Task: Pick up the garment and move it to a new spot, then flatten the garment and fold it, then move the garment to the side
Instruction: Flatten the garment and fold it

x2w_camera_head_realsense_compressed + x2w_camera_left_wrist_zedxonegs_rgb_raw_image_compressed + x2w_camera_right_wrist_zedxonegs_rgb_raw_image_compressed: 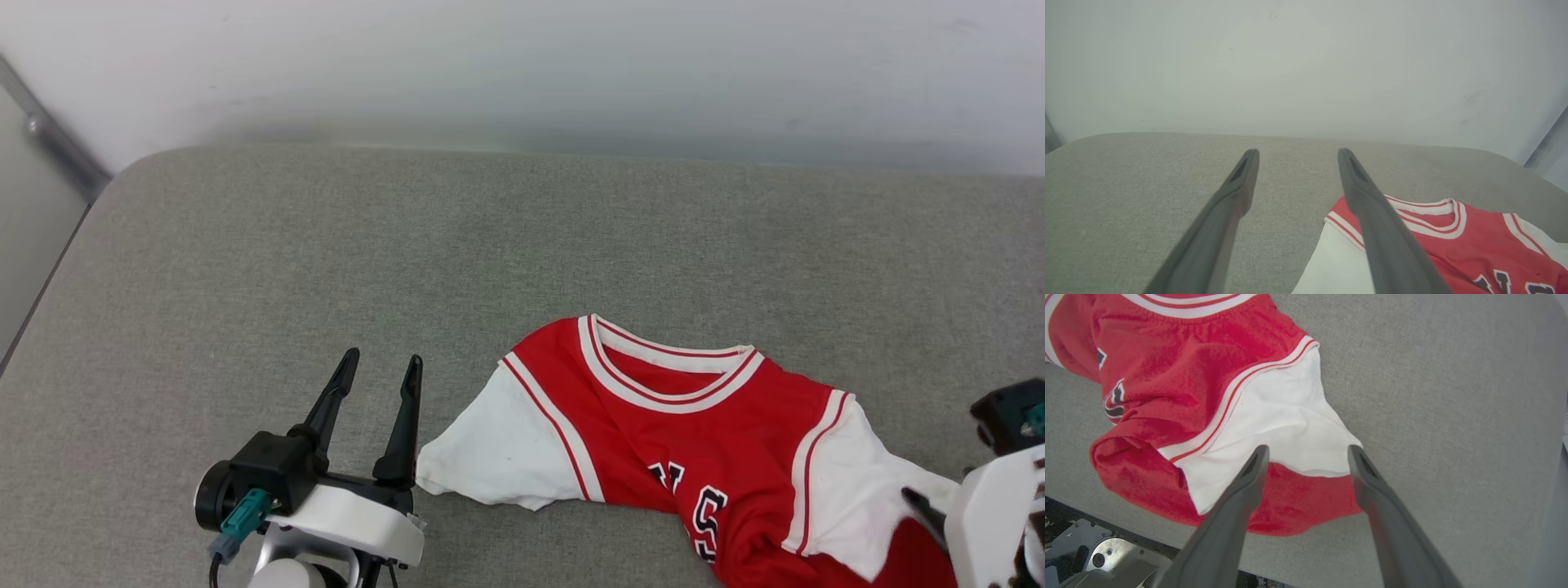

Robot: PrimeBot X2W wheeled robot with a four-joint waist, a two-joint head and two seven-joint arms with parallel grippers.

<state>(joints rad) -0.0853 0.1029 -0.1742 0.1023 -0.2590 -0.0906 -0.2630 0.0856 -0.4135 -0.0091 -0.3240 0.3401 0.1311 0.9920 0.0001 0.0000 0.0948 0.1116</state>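
Grey woven fabric surface bore the crumpled red, white-sleeved jersey garment at near right; the left gripper stood wide and empty, just left of its sleeve. The left wrist view showed those spread fingers with the garment to their right. In the right wrist view, the right gripper gaped wide over the other sleeve, gripping nothing.

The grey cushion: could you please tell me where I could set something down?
Bare: the far band between wall and garment, and everything left of the left hand. Crowded: the near right edge, where it bunches by the right hand.
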